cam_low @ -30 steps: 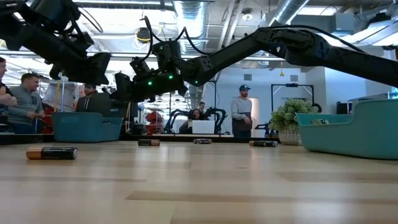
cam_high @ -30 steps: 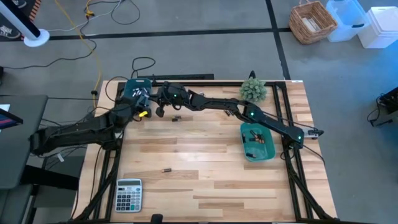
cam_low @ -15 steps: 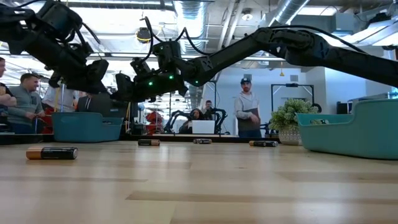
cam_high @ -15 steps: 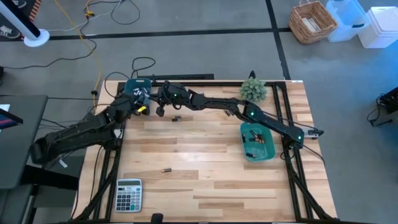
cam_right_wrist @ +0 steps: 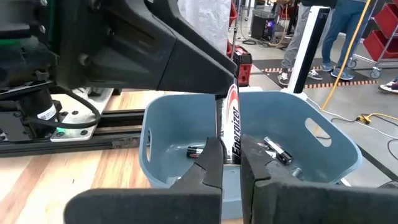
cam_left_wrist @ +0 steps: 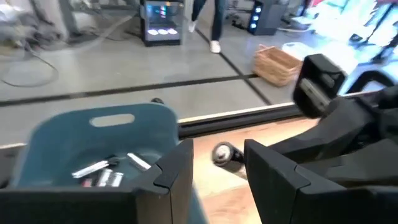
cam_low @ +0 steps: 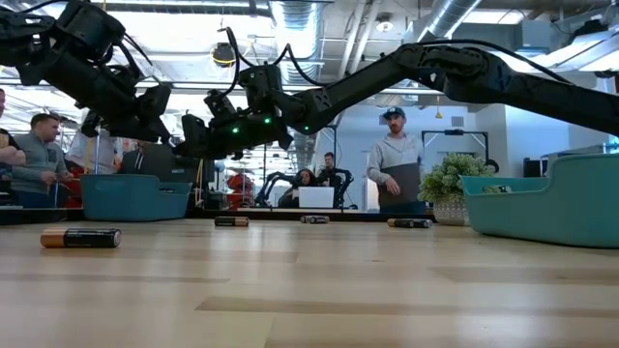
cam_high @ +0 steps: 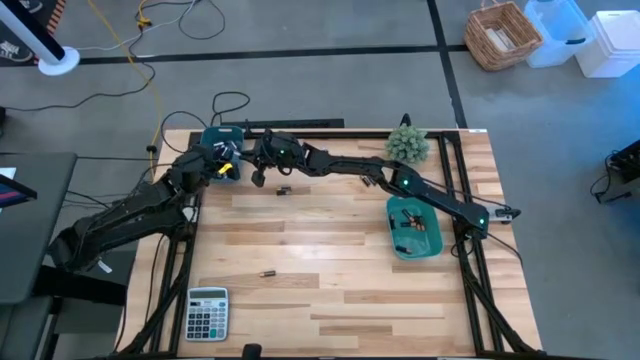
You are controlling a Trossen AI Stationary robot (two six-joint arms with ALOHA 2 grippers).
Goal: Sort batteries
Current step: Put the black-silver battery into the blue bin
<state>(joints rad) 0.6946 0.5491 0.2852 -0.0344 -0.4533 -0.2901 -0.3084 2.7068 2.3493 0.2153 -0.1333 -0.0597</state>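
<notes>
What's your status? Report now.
Right gripper shut on battery at the bin. Left gripper open over same bin, crowding the drop.

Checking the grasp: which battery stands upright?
The battery clamped in the right gripper over the blue bin; the rest lie flat.

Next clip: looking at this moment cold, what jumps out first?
Both dark arms crowd the far left corner of the table. There the right gripper holds a silver battery upright over the blue bin, and the left gripper hovers open beside it. Elsewhere, a lone battery lies near the front, a teal tray sits at the right, and a calculator occupies the near-left corner.
</notes>
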